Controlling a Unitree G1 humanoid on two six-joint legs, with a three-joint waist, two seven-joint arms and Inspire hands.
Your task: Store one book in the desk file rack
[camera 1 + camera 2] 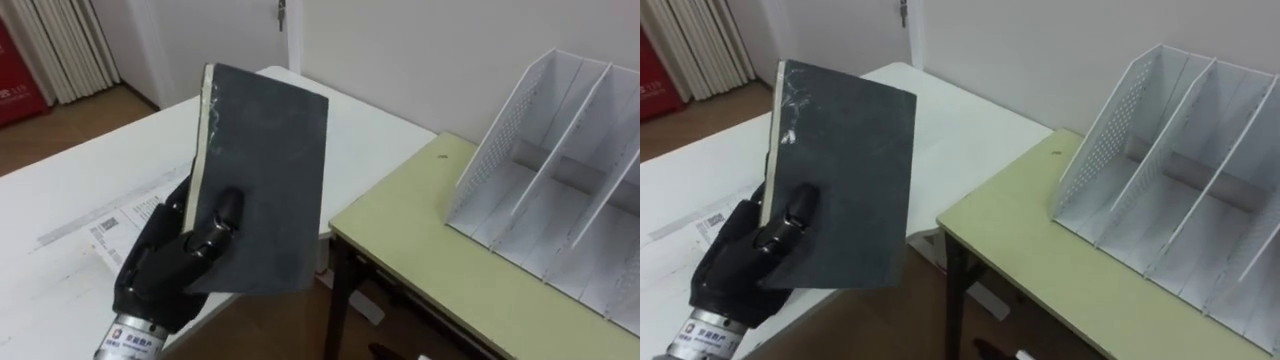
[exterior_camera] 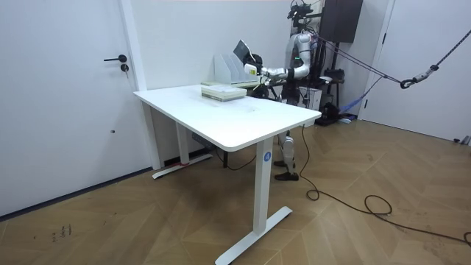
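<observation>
My left hand [image 1: 165, 265] is shut on a dark grey book [image 1: 265, 180], thumb across its cover, holding it upright and slightly tilted above the gap between two tables. The white file rack [image 1: 560, 170] stands to the right on a yellow-green desk [image 1: 430, 230], its slots open and apart from the book. In the room view I stand behind the white table [image 2: 221, 118], arm stretched out with the book [image 2: 241, 50] raised near the rack [image 2: 224, 68].
The white table [image 1: 90, 200] lies to my left with printed sheets [image 1: 110, 225] on it. A stack of books [image 2: 222, 91] rests on its far side. A narrow gap separates the two tables.
</observation>
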